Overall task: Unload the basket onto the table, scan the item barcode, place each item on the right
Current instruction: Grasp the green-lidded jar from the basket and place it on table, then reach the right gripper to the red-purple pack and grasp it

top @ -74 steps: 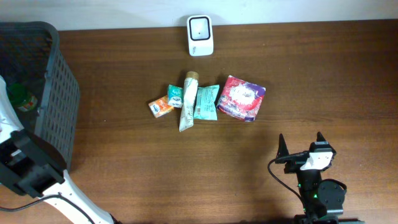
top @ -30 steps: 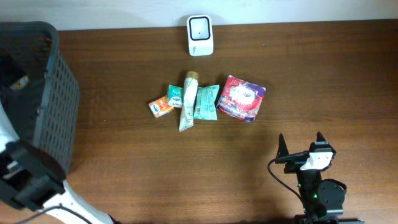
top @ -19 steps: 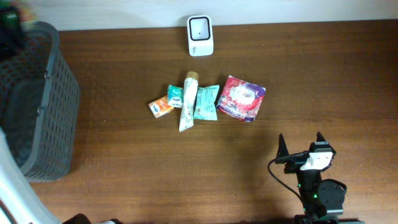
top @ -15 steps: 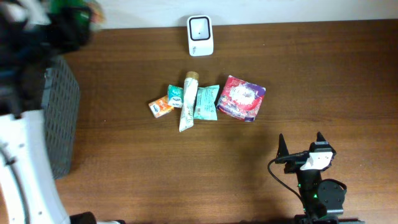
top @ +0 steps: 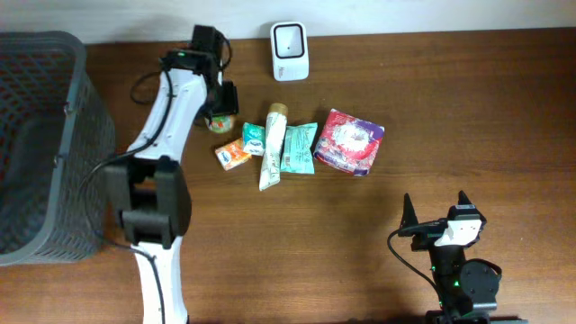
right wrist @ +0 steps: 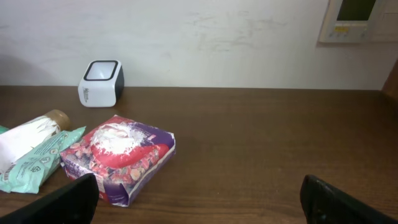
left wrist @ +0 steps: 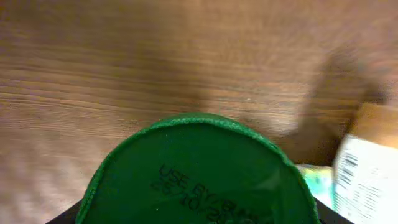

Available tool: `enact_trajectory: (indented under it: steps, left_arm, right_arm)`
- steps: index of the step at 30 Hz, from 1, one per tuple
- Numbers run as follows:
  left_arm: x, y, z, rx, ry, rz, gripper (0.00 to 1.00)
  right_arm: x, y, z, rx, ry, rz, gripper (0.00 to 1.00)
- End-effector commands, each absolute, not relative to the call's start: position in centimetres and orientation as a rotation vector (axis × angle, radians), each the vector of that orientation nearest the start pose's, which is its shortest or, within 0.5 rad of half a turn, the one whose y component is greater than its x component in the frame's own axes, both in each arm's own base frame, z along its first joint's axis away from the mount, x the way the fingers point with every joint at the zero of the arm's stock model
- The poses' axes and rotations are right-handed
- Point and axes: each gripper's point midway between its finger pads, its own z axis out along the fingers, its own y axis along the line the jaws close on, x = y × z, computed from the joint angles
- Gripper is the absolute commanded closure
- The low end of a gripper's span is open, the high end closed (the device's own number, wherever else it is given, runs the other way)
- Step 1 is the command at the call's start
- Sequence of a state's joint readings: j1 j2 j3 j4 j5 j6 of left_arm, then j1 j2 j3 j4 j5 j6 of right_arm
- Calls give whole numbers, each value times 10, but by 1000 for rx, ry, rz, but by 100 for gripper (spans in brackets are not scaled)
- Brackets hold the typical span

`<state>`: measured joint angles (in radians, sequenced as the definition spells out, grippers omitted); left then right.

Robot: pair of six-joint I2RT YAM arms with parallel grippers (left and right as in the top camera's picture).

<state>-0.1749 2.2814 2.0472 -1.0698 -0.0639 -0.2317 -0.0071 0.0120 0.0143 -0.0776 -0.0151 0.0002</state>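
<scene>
The green-lidded jar (top: 222, 123) sat right at the tip of the left end effector (top: 222, 110), towards the back of the tabletop (top: 468, 99). It was left of the white scanner (top: 290, 39) and apart from it, and just behind the row of loose goods. The left end effector was closed partway around the jar, grasping it. In the left wrist view the fingers were almost wholly hidden behind the lid, which filled the lower middle of that blurred frame.

The lid was round and dark green with a finely ribbed rim, and carried printed lettering beginning "USE BY". From overhead, an orange and yellow label showed beneath the green.

Near the jar lay an orange packet (top: 232, 155), a small teal sachet (top: 254, 138), a white tube (top: 273, 148) with a tan cap, a teal pouch (top: 299, 148) and a purple and red pack (top: 350, 141). A dark mesh basket (top: 85, 144) stood at the left edge.

The right end effector (top: 436, 214) hovered at the front right, well apart from all the goods, its jaws spread wide and holding nothing
</scene>
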Motion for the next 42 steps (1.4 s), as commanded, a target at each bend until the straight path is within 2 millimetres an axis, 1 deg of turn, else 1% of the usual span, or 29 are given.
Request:
enact_trajectory:
  steps: [1, 3, 6, 7, 8, 9, 11, 13, 14, 17, 20, 22, 23, 24, 25, 26, 28, 29, 30, 31, 32, 34, 35, 37, 38, 39, 40, 41, 42]
  left_arm:
    - [502, -95, 54, -37, 2904, 16, 49]
    - [506, -96, 46, -33, 2900, 38, 45]
    - [509, -95, 55, -38, 2884, 34, 4]
    - [513, -94, 72, -43, 2865, 27, 2]
    - [519, -95, 122, -46, 2806, 4, 1]
    - [518, -95, 149, -47, 2774, -5, 1]
    - [503, -92, 226, -51, 2685, -33, 1]
    - [472, -85, 289, -53, 2617, -52, 1]
    - [448, -80, 322, -56, 2578, -57, 1]
    - [413, -67, 380, -23, 2446, -47, 1]
    - [379, -27, 429, -129, 2319, -38, 1]
    - [362, -12, 438, -172, 2299, -20, 1]
    - [358, -8, 436, -182, 2309, -13, 1]
    - [354, 1, 426, -219, 2346, 0, 1]
    - [354, 7, 419, -262, 2370, -4, 1]
    - [356, 14, 407, -298, 2409, -21, 1]
    - [356, 26, 392, -340, 2457, 14, 1]
    - [356, 30, 387, -355, 2473, 23, 1]
    - [357, 30, 385, -357, 2480, 24, 1]
    - [357, 30, 384, -357, 2483, 24, 1]
    - [357, 30, 384, -357, 2483, 24, 1]
    - [357, 30, 384, -357, 2483, 24, 1]
    - [357, 30, 384, -357, 2483, 24, 1]
    - [357, 30, 384, -357, 2483, 24, 1]
    - [357, 30, 384, -357, 2483, 24, 1]
    - [357, 30, 384, -357, 2483, 24, 1]
    - [357, 30, 384, -357, 2483, 24, 1]
    - [357, 30, 384, -357, 2483, 24, 1]
    - [357, 30, 384, -357, 2483, 24, 1]
  right_arm:
    - [246, 1, 155, 1, 1651, 11, 1]
    - [246, 1, 155, 1, 1651, 11, 1]
    - [246, 1, 155, 1, 1651, 11, 1]
    - [246, 1, 155, 2, 1651, 11, 1]
    - [246, 1, 155, 1, 1651, 11, 1]
    - [246, 1, 155, 2, 1651, 11, 1]
    - [246, 1, 155, 1, 1651, 11, 1]
    - [246, 1, 155, 2, 1651, 11, 1]
    - [246, 1, 155, 2, 1651, 11, 1]
    - [246, 1, 155, 1, 1651, 11, 1]
    - [246, 1, 156, 1, 1650, 10, 1]
    - [247, 9, 177, -26, 1564, 56, 1]
    - [241, 42, 194, -101, 1495, 287, 1]
    - [221, 88, 199, -234, 1490, 623, 1]
    - [206, 108, 208, -318, 1456, 762, 1]
    - [193, 118, 229, -419, 1356, 789, 1]
    - [169, 116, 286, -485, 1086, 724, 1]
    - [156, 106, 324, -452, 948, 649, 1]
    - [151, 97, 348, -405, 904, 610, 1]
    - [143, 92, 384, -409, 872, 508, 1]
    - [142, 92, 401, -436, 889, 441, 1]
    - [163, 87, 434, -486, 1101, 285, 1]
    - [191, 74, 443, -424, 1327, 236, 1]
    - [236, 69, 435, -429, 1694, 250, 1]
    - [245, 77, 433, -457, 1787, 327, 1]
    - [253, 100, 430, -504, 1909, 548, 1]
    - [262, 109, 426, -519, 1969, 644, 1]
    - [294, 106, 411, -491, 2037, 648, 1]
    - [316, 95, 390, -371, 2135, 620, 1]
